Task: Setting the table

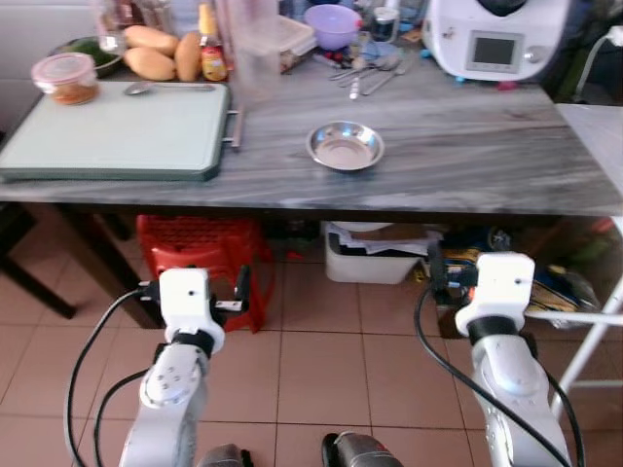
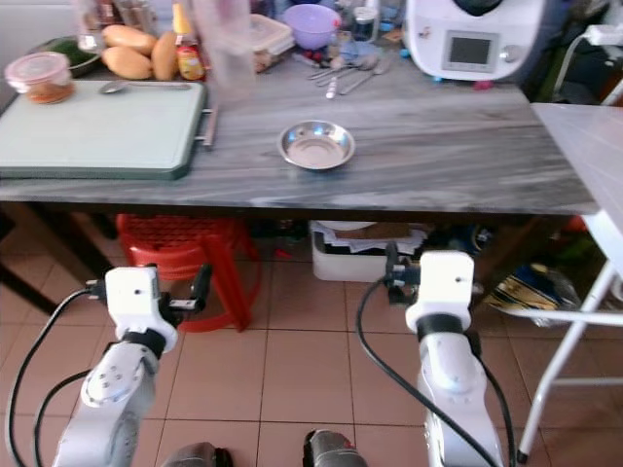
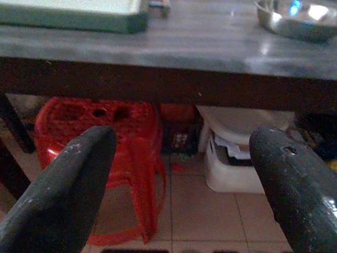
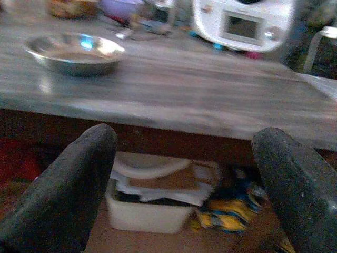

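A long grey, wood-grained worktop [image 1: 467, 156] runs across the scene, with a floor of reddish-brown tiles [image 1: 321, 370] below it. Near the middle of the worktop, toward its front edge, sits a round steel bowl [image 1: 346, 146], upright with its open side facing up; being round, it has no long axis to speak of. It stands alone, well apart from everything else.

On the robot's left lies a pale green cutting board [image 1: 117, 136] with a dark rim and a metal handle [image 1: 234, 128] on the end nearest the bowl; its long side runs along the worktop. A spoon [image 1: 170, 89] lies at the board's far edge, lengthwise along it. A lidded plastic tub sits on the board's far left corner, and beyond the board are mangoes [image 1: 151, 53] and a sauce bottle [image 1: 210, 47]. Farther back stand a purple bowl [image 1: 333, 25], a loose bunch of cutlery [image 1: 370, 73] and a white kitchen machine [image 1: 496, 39] with a small screen.

Under the worktop are a red plastic stool [image 1: 204, 258] and a white bin [image 1: 375, 255] holding paper. A white frame [image 1: 594, 331] stands at the right.

Both arms are held in front of the worktop, at about the height of its top. The left end effector [image 3: 181, 174] is spread wide, holding nothing, and faces the stool. The right end effector [image 4: 184, 174] is likewise spread wide and holding nothing, facing the worktop edge below the bowl.
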Controlling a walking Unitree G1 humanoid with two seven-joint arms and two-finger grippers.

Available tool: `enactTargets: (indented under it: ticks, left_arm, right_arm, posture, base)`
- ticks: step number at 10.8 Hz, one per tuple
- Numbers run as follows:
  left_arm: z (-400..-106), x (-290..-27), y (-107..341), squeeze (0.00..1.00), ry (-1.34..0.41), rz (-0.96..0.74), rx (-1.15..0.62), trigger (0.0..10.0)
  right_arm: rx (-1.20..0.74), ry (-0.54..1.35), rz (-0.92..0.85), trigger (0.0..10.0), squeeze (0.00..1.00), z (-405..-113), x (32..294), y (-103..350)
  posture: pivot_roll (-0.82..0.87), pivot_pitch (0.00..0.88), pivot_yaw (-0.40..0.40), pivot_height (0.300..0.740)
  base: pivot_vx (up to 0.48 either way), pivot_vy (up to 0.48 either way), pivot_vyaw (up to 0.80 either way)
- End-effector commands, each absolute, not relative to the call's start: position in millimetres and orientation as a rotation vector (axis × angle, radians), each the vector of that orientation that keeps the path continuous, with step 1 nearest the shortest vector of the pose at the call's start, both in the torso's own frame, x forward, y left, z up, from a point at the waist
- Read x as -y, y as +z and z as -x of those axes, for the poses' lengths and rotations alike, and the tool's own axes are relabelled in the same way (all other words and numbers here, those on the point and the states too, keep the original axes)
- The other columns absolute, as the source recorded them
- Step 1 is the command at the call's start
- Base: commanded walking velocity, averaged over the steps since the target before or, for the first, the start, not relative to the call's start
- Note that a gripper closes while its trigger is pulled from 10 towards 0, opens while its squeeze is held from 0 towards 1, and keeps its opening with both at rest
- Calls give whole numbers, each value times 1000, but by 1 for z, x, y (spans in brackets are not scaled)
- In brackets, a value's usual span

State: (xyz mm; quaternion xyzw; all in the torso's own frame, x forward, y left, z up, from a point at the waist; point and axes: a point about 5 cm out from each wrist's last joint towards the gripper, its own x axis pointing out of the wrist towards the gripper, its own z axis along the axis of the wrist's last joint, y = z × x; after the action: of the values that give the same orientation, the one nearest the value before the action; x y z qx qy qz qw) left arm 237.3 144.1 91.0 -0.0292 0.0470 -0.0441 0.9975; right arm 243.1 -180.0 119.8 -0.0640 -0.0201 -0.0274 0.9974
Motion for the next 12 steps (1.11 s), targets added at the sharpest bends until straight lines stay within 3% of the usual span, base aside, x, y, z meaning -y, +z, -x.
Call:
enactTargets:
  ticks: [1,4,7,8,12]
  left_arm:
    - [-236,-141,98,0,-117,49,-62,10000]
    - [-237,-139,96,0,-124,64,-74,10000]
    - [-239,-139,96,0,-126,65,-75,10000]
    - [-239,-140,96,0,-115,57,-76,10000]
    - [-242,-147,92,0,-41,51,-102,10000]
  right_arm:
    - [42,-48,129,10000,0,-243,180,120]
    - [41,-37,132,10000,0,-246,180,121]
    - [43,-29,140,10000,0,-248,180,121]
    - [41,-24,140,10000,0,-248,180,120]
    - [40,-15,140,10000,0,-250,179,119]
  posture:
    - [-53,125,-5,740]
    - [-54,121,-9,740]
    - [-56,119,-12,740]
    - [-56,121,-14,740]
    - [-53,118,-14,740]
  base:
    - [0,-270,0]
    - [0,-301,0]
    - [0,-333,-800]
    - [0,-262,0]
    - [0,0,0]
